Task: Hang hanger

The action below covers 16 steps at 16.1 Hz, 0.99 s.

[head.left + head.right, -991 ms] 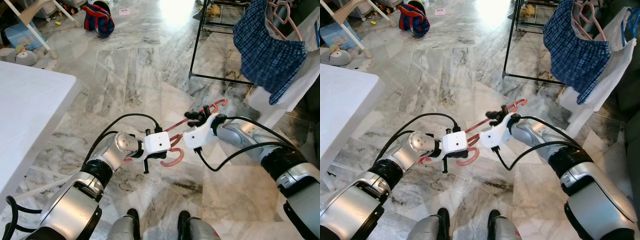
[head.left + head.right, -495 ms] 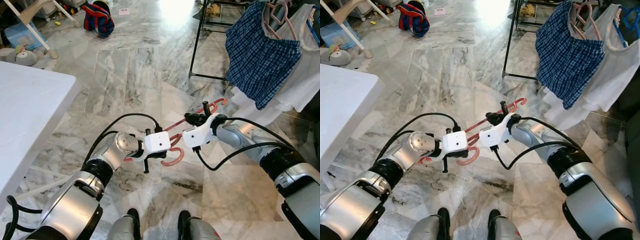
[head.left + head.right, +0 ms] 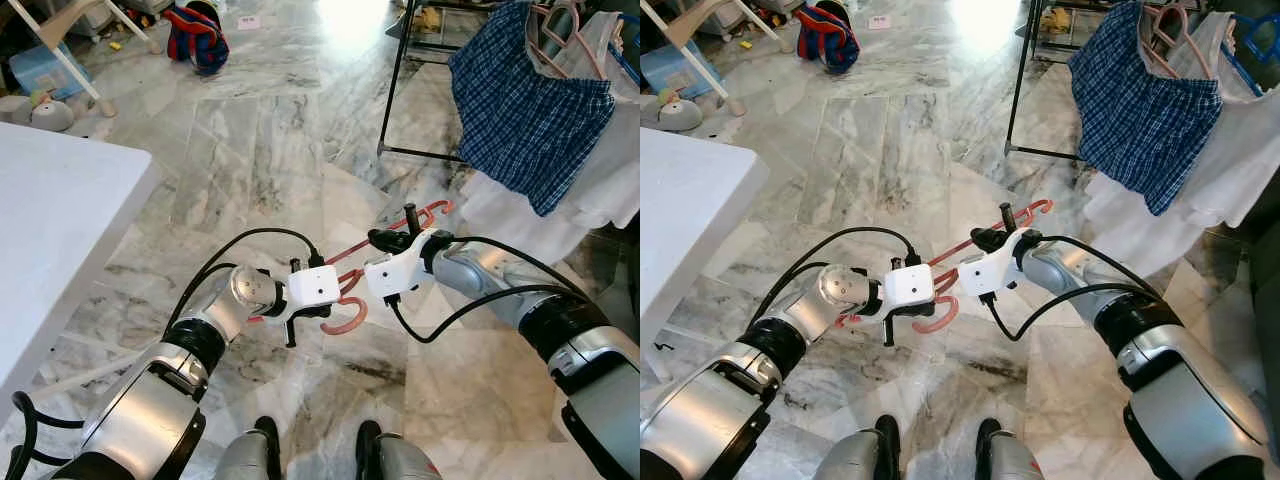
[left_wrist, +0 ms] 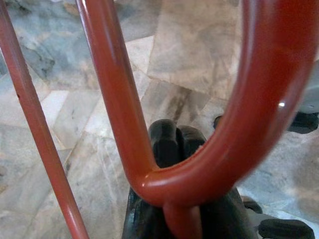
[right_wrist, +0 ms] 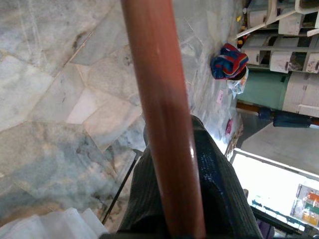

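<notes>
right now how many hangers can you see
3: a red hanger held between both grippers, a pink one and a blue one on the rack. Clothes may hide more.

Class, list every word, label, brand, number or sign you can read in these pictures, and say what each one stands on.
None can be read.
The small pink card on the floor near the red and blue bag: too small and blurred to tell whether it bears print.
The red hanger, held by the left gripper and the right gripper: no print visible.
</notes>
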Available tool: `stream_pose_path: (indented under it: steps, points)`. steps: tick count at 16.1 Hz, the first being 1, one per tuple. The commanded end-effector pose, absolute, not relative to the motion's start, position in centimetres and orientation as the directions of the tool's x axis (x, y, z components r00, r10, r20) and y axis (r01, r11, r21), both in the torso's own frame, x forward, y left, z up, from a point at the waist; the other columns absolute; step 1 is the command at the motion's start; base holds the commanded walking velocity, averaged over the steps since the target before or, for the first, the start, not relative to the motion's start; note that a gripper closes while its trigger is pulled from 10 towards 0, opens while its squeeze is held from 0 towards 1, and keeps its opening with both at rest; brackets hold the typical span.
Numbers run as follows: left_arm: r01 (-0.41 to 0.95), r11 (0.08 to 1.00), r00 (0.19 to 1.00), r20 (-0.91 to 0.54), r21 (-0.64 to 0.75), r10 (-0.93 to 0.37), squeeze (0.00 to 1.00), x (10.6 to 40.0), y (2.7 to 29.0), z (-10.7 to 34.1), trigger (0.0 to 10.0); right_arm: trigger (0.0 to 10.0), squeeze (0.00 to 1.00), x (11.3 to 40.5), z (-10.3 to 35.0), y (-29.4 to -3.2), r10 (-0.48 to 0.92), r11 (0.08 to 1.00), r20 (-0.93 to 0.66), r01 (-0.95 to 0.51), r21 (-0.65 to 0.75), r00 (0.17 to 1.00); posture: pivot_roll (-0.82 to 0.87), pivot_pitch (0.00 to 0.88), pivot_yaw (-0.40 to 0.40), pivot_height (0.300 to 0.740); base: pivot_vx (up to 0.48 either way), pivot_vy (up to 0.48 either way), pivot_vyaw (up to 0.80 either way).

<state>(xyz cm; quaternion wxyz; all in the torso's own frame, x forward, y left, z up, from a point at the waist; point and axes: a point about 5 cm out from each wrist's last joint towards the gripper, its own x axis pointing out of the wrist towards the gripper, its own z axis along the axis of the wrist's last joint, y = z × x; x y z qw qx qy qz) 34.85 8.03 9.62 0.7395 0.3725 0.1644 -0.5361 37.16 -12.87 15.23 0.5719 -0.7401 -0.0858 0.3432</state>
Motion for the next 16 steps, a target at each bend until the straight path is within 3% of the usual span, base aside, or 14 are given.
stream_pose_path:
  steps: [1,3,5,10,16]
  points:
    - [0.903,0.177,0.395,-0.596,0.39,-0.7,1.0,35.1,7.6,10.2,10.0,0.0,0.0,36.9,14.6,-12.8,0.528,-0.322,-0.42,-0.284,-0.903,0.738,0.04,0.273,0.038,0.74,0.0,0.0,0.0]
    - [0.882,0.186,0.422,-0.55,0.432,-0.721,1.0,35.2,7.2,10.6,10.0,0.0,0.0,36.8,14.4,-12.9,0.524,-0.316,-0.424,-0.294,-0.902,0.739,0.04,0.275,0.038,0.74,0.0,0.0,0.0]
    - [0.795,0.231,0.509,-0.41,0.561,-0.757,1.0,35.7,6.4,12.3,10.0,0.0,0.0,36.8,14.2,-13.2,0.518,-0.309,-0.426,-0.303,-0.902,0.742,0.04,0.276,0.04,0.74,0.0,0.0,0.0]
    - [0.767,0.22,0.531,-0.403,0.603,-0.745,1.0,35.8,6.8,12.3,10.0,0.0,0.0,36.8,14.1,-13.6,0.507,-0.297,-0.424,-0.31,-0.903,0.75,0.04,0.278,0.039,0.74,0.0,0.0,0.0]
    - [0.537,0.2,0.663,-0.263,0.82,-0.701,1.0,36.8,7.2,14.2,10.0,0.0,0.0,37.5,14.6,-15.1,0.442,-0.283,-0.408,-0.307,-0.909,0.799,0.03,0.279,0.039,0.74,0.0,0.0,0.0]
